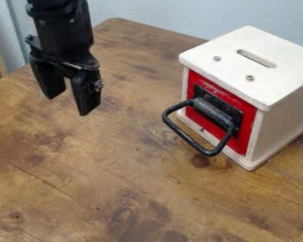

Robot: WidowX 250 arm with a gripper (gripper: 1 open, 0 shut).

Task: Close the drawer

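Drawer [225, 114] in white box [257, 80], loop handle [198, 128] toward open pincer [65, 92]; bare wooden table [103, 180] between.

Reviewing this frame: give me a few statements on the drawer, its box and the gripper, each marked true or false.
1. The gripper is open and holds nothing. True.
2. The fingers touch the black loop handle. False: they hang well apart from it, over bare wooden table.
3. The drawer has a red front. True.
4. The white box lies tipped on its side. False: it stands upright, slotted top facing up.
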